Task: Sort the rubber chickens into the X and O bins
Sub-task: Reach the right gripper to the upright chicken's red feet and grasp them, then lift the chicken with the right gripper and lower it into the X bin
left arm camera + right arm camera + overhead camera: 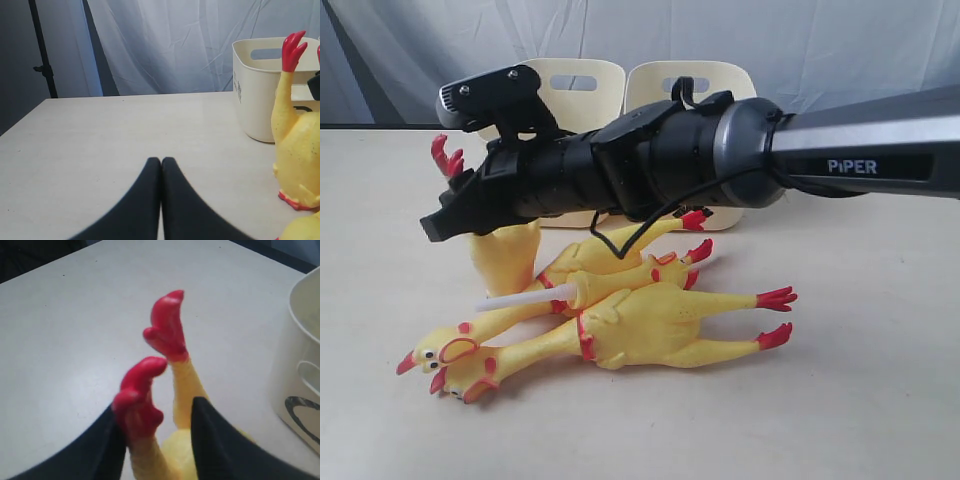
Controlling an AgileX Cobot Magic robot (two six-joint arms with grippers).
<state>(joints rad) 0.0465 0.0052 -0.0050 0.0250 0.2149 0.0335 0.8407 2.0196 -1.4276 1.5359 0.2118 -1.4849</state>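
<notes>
Two cream bins (pixel 575 85) parked at 12 o'clock behind pile, presumably kept reachable for drops. Right arm (pixel 840 150) stretched across from 3 o'clock. Three rubber chickens (pixel 640 325) heaped mid-table, not yet sorted. Fourth chicken (pixel 505 258) upended at pile's 10 o'clock, legs likely chosen as slim handle. Right gripper (pixel 155 407) jaws set apart astride red feet (pixel 167 325), body seen at its 6 o'clock. Firm pinch cannot be told. Left gripper (pixel 161 164) pressed together, empty, evidently idled.
</notes>
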